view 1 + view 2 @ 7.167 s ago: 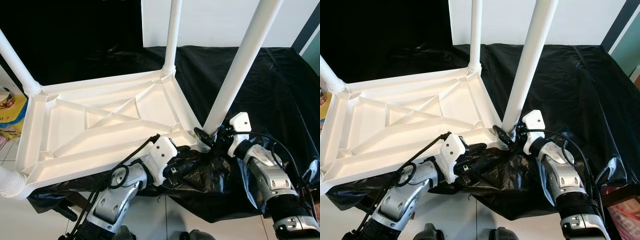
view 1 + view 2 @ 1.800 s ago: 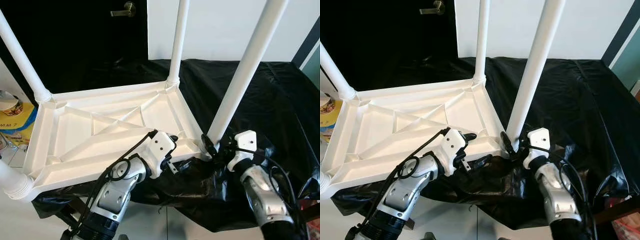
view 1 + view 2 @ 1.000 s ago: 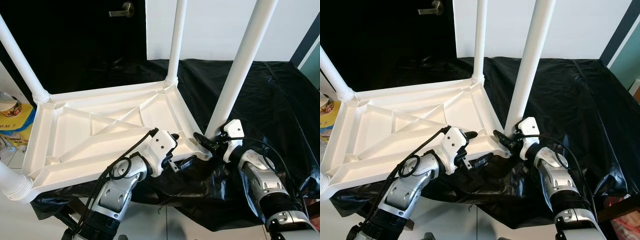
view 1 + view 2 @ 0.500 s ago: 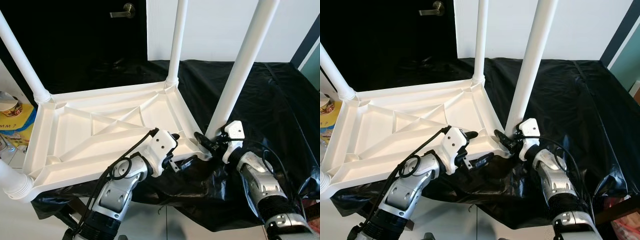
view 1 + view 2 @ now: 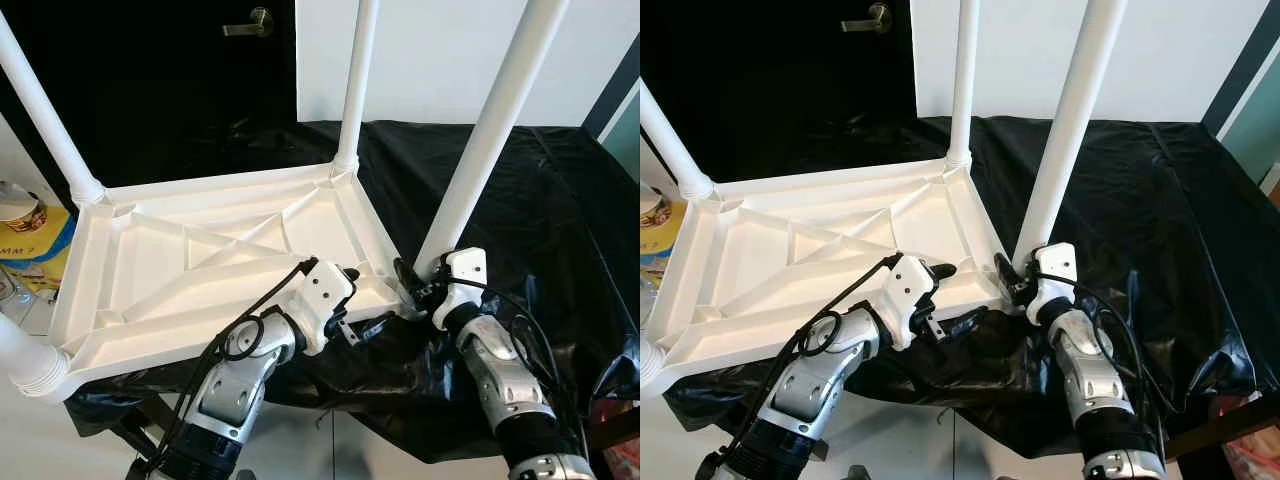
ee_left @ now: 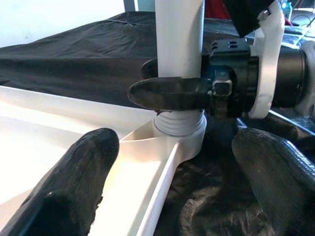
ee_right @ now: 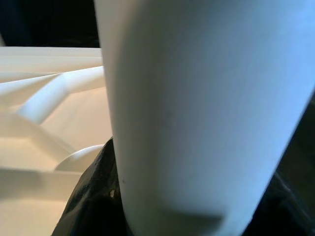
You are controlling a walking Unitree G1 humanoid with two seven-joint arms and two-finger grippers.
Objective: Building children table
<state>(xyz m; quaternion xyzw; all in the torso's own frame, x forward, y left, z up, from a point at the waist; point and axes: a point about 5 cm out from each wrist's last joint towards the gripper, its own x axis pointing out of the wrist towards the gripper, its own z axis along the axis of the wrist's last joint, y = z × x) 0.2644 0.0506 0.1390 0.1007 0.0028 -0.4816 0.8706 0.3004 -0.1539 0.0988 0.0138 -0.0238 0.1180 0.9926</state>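
Head views: the inverted tabletop [image 5: 200, 270] rests on black sheeting [image 5: 560, 220]. Its near leg [image 5: 480, 150] is clasped at the base by the right gripper [image 5: 1012, 280].

Left wrist view: the left gripper [image 6: 172, 191] is spread wide astride the rim.

Right wrist view: the leg is judged light, stiff, slippery; best held low.

white table leg [image 7: 197, 108] close up, ribbed tabletop underside [image 7: 44, 123]

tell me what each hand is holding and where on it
Right hand grips the near table leg at its base, just above the socket. Left hand is open astride the tabletop's near rim.
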